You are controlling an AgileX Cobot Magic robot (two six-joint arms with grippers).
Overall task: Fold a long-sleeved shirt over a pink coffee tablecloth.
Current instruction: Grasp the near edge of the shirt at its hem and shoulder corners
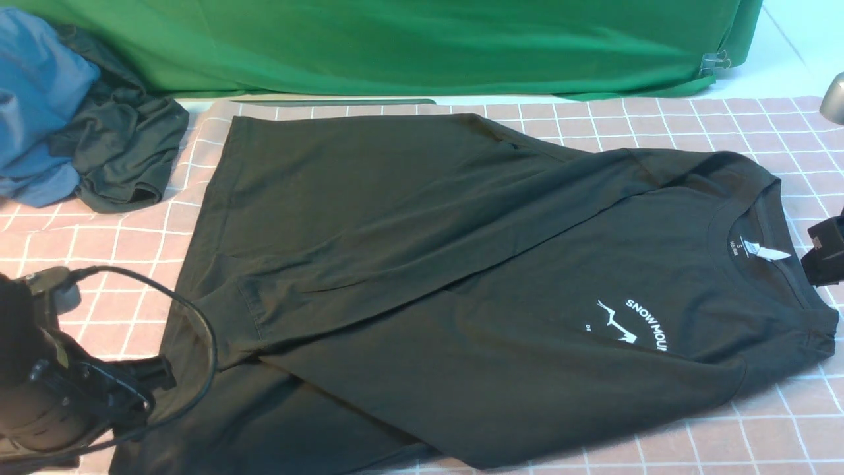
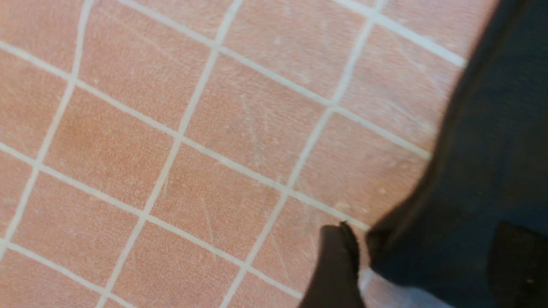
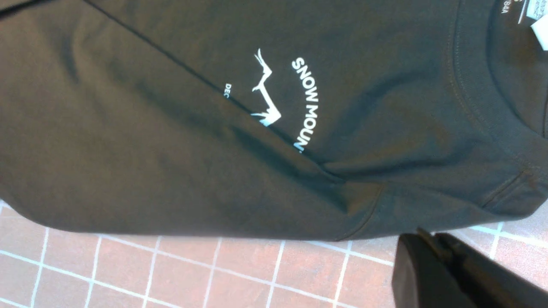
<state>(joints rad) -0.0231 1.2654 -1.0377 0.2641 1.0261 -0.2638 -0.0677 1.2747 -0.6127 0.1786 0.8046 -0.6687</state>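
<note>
The black long-sleeved shirt lies flat on the pink coffee tablecloth, collar to the right, hem to the left, both sleeves folded across the body. Its white logo is half covered by a fold. My left gripper sits at the hem's near left corner. In the left wrist view this gripper is open, with the shirt's edge lying loose between its fingers. My right gripper is shut on nothing, just off the shirt's shoulder edge; it shows at the right border beside the collar.
A blue garment and a smaller dark green-black garment are heaped at the back left. A bright green cloth hangs along the back, held by a clip. The grey object at the far right is part of my right arm.
</note>
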